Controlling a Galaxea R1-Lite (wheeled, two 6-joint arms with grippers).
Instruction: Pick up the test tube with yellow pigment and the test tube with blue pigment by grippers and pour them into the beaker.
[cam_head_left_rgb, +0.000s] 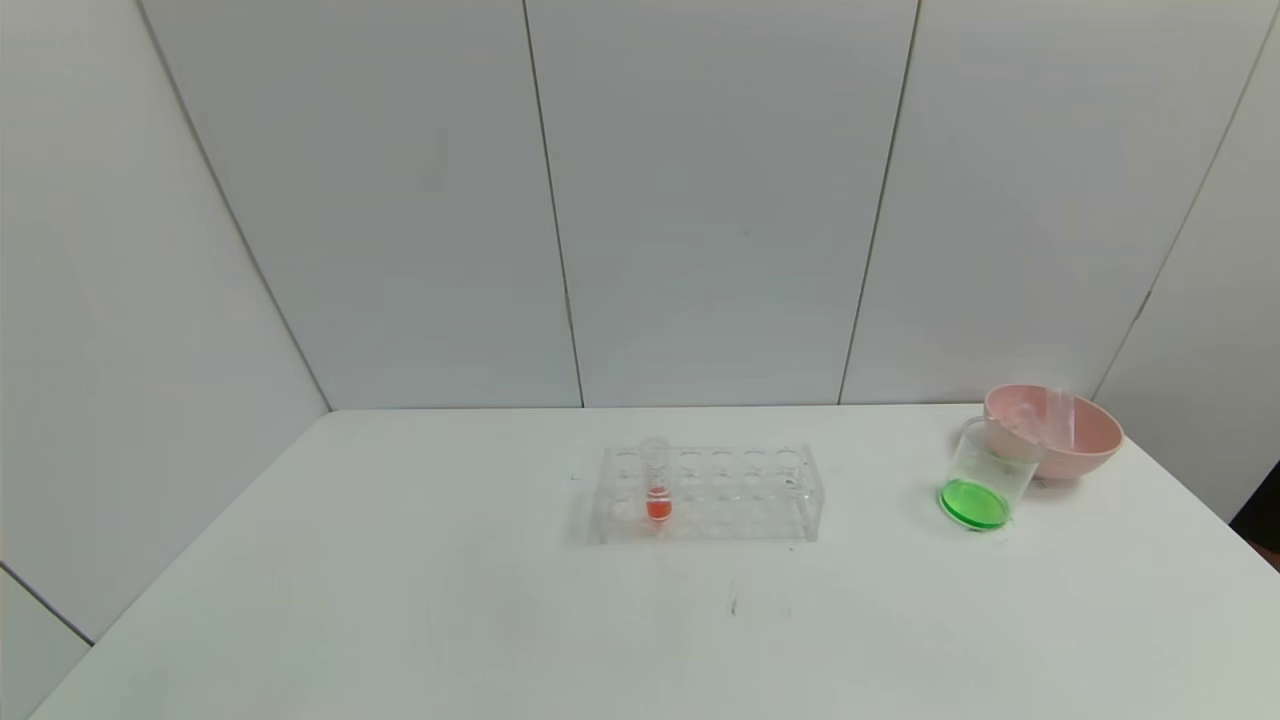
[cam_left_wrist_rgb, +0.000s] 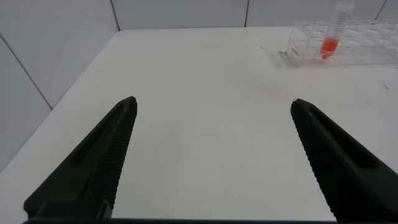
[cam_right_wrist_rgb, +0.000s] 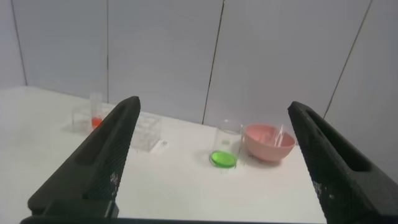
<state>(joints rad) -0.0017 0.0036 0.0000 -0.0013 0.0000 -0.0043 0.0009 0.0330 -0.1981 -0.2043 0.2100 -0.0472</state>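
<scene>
The beaker (cam_head_left_rgb: 985, 480) stands at the right of the table and holds green liquid at its bottom; it also shows in the right wrist view (cam_right_wrist_rgb: 227, 144). No tube with yellow or blue liquid is in view. Two empty clear tubes (cam_head_left_rgb: 1058, 418) lean inside the pink bowl (cam_head_left_rgb: 1085, 445) behind the beaker. My left gripper (cam_left_wrist_rgb: 212, 101) is open and empty over bare table, well short of the rack. My right gripper (cam_right_wrist_rgb: 212, 102) is open and empty, held back from the beaker. Neither gripper shows in the head view.
A clear many-holed rack (cam_head_left_rgb: 710, 495) stands mid-table and holds one tube with orange-red liquid (cam_head_left_rgb: 657, 485); both show in the left wrist view (cam_left_wrist_rgb: 360, 45). The pink bowl (cam_right_wrist_rgb: 267, 142) touches the beaker's far side. Grey wall panels close the back and sides.
</scene>
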